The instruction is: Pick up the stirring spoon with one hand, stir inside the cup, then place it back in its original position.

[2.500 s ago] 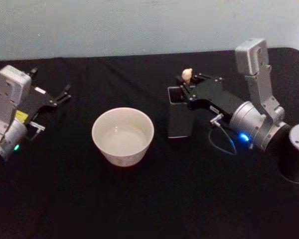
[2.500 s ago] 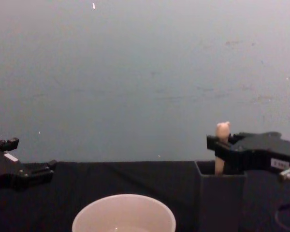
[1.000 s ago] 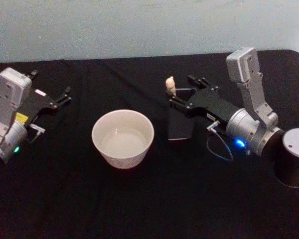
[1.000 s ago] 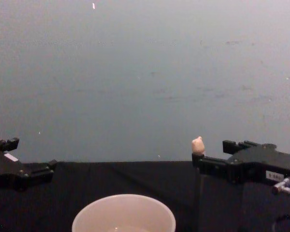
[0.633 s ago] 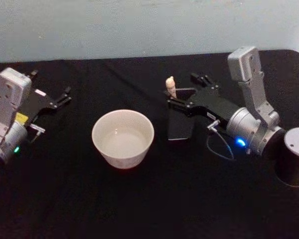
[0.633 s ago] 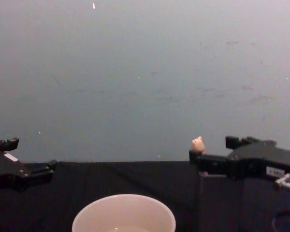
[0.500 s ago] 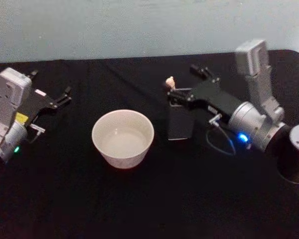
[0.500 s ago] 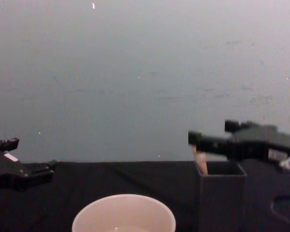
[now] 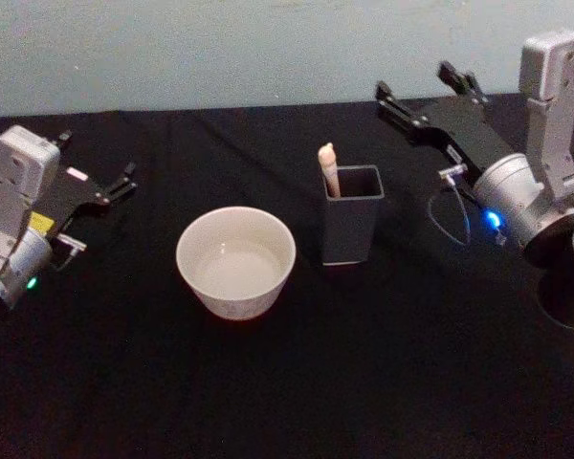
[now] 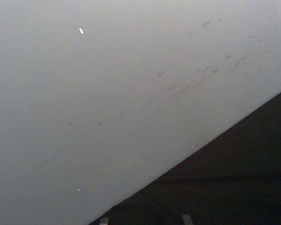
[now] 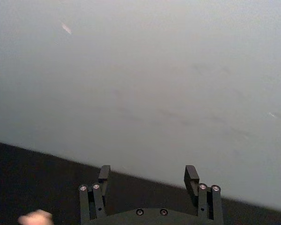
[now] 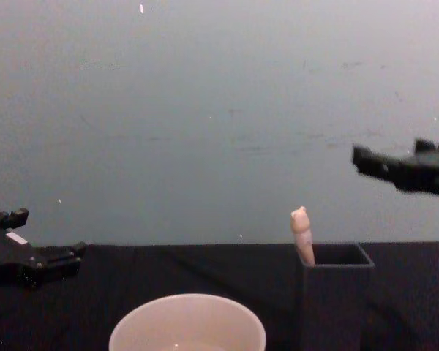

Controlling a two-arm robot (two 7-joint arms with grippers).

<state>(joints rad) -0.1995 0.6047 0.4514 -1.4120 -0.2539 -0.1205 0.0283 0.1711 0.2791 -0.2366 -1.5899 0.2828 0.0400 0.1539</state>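
Note:
The stirring spoon point(image 9: 327, 167) stands in the dark grey square holder point(image 9: 352, 225), its beige handle top point(image 12: 301, 232) leaning out of the corner nearest the cup; its bowl is hidden inside. The cream-white cup point(image 9: 187, 247) sits left of the holder, and its rim point(image 12: 186, 301) shows low in the chest view. My right gripper point(image 9: 411, 78) hangs open and empty, raised above and behind the holder to the right point(image 12: 388, 152), both fingers apart point(image 11: 148, 172). My left gripper point(image 9: 98, 155) rests open at the far left point(image 12: 40, 234).
A dark cylinder point(image 9: 569, 287) stands at the right edge beside the right arm. A thin cable loop point(image 9: 450, 215) hangs under the right wrist. Black cloth covers the table point(image 9: 364, 382); a pale wall point(image 12: 205, 110) rises close behind it.
The right gripper released the spoon into the holder, then rose and drew back to the right. The spoon now leans in the holder alone. The left arm has not moved.

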